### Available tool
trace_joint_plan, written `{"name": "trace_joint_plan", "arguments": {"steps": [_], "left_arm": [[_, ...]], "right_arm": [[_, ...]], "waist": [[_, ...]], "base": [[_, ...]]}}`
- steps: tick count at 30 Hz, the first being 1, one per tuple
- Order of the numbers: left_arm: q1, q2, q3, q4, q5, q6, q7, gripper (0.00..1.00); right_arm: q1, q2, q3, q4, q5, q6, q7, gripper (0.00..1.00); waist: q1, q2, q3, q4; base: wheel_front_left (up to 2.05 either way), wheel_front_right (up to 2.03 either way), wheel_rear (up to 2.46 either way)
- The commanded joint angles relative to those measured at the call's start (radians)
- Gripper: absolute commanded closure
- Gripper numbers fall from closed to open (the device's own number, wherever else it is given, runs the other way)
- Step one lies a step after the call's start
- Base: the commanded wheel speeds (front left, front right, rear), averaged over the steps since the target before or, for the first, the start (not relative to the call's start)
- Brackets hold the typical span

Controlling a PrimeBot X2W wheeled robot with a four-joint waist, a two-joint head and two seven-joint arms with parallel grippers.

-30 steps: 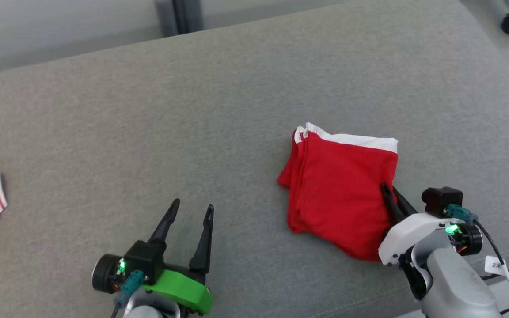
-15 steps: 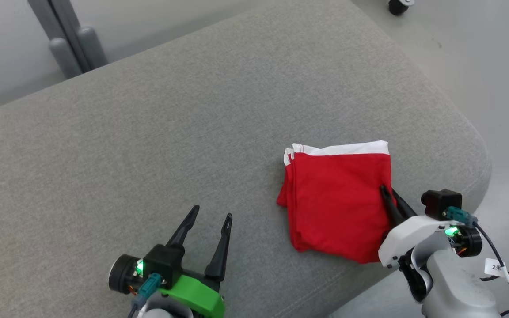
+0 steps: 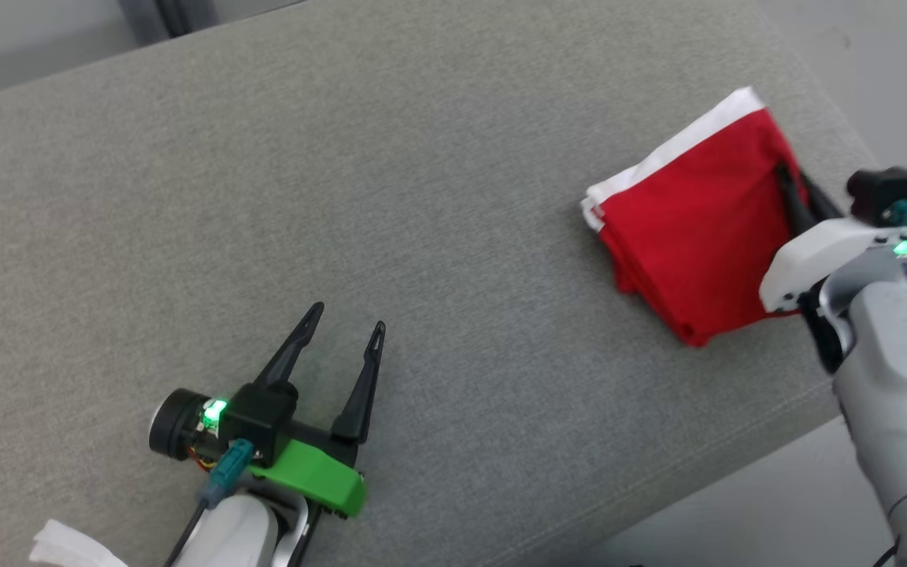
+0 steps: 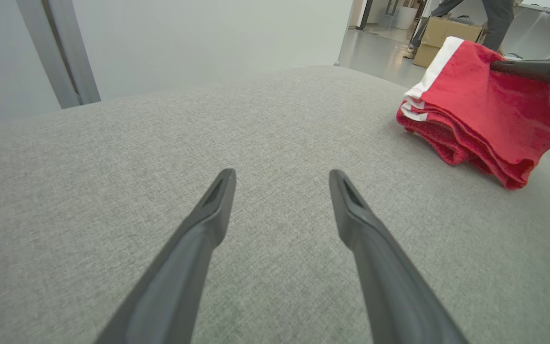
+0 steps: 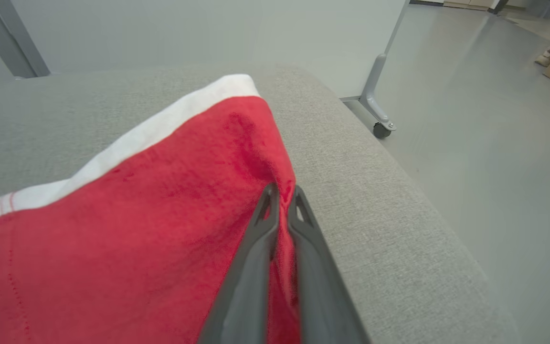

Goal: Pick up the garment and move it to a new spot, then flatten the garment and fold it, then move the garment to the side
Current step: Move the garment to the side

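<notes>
Garment [image 3: 690,228] carried nearer cushion [image 3: 422,197] edge; right claw [image 3: 790,175] pinching it.

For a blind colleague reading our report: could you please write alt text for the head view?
The right gripper is shut on the edge of a folded red garment with a white band, near the right end of a grey cushion. The left gripper is open and empty over the cushion at the lower left.
</notes>
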Motion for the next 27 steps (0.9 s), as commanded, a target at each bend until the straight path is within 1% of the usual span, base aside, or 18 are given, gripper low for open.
{"name": "trace_joint_plan", "arguments": {"steps": [1,6,10,12,15,16,17,18,19,21,22,24,27], "left_arm": [[-0.035,0.015,0.003,-0.009,0.001,-0.003,0.000,0.00],[-0.084,0.032,0.000,-0.025,0.001,-0.003,0.000,0.00],[-0.103,0.028,0.000,-0.027,-0.008,-0.003,0.000,0.00],[-0.104,0.023,0.011,-0.027,-0.010,-0.003,0.000,0.00],[-0.089,0.017,0.014,-0.022,-0.012,-0.003,0.000,0.00],[-0.084,0.016,0.013,-0.020,-0.012,-0.003,0.000,0.00],[-0.078,0.014,0.012,-0.017,-0.013,-0.003,0.000,0.00],[-0.075,0.013,0.015,-0.016,-0.012,-0.003,0.000,0.00],[-0.069,0.009,0.023,-0.012,-0.012,-0.003,0.000,0.00],[-0.062,0.002,0.033,-0.005,-0.010,-0.003,0.000,0.00],[-0.052,-0.007,0.045,0.002,-0.007,-0.003,0.000,0.00],[-0.038,-0.014,0.063,0.010,-0.006,-0.003,0.000,0.00],[-0.016,-0.030,0.106,0.028,-0.011,-0.003,0.000,0.00]], "right_arm": [[-0.053,-0.021,-0.029,0.023,-0.021,-0.002,0.001,1.00],[-0.163,-0.119,-0.167,0.097,-0.116,-0.002,0.000,1.00],[-0.212,-0.193,-0.319,0.124,-0.221,-0.002,0.004,1.00],[-0.218,-0.212,-0.407,0.116,-0.295,-0.002,0.018,1.00],[-0.205,-0.228,-0.539,0.070,-0.399,-0.002,0.026,1.00],[-0.197,-0.223,-0.569,0.053,-0.428,-0.002,0.025,0.82],[-0.191,-0.210,-0.607,0.035,-0.460,-0.002,0.024,0.02],[-0.188,-0.202,-0.628,0.024,-0.475,-0.002,0.023,0.00],[-0.182,-0.190,-0.661,0.001,-0.510,-0.002,0.021,0.00],[-0.176,-0.173,-0.707,-0.033,-0.543,-0.002,0.018,0.00],[-0.174,-0.138,-0.734,-0.056,-0.562,-0.002,0.010,0.00],[-0.171,-0.107,-0.736,-0.072,-0.562,-0.002,0.005,0.00],[-0.167,-0.060,-0.688,-0.102,-0.531,-0.002,-0.001,0.00]], "waist": [[0.0000,0.0000,0.136,0.133],[0.0000,0.0000,0.186,0.184],[0.0000,0.0000,0.201,0.211],[0.0000,0.0000,0.201,0.220],[0.0000,0.0000,0.190,0.227],[0.0000,0.0000,0.184,0.229],[0.0000,0.0000,0.177,0.231],[0.0000,0.0000,0.173,0.231],[0.0000,0.0000,0.161,0.232],[0.0000,0.0000,0.141,0.233],[0.0000,0.0000,0.114,0.234],[0.0000,0.0000,0.086,0.237],[0.0000,0.0000,0.036,0.242]], "base": [[0.00,0.00,0.00],[0.00,0.00,0.00],[0.00,0.00,0.00],[0.00,0.00,0.00],[0.00,0.00,0.00],[0.00,0.00,0.00],[0.00,0.00,0.00],[0.00,0.00,0.00],[0.00,0.00,0.00],[0.00,0.00,0.00],[0.00,0.00,0.00],[0.00,0.00,0.00],[0.00,0.00,0.00]]}}
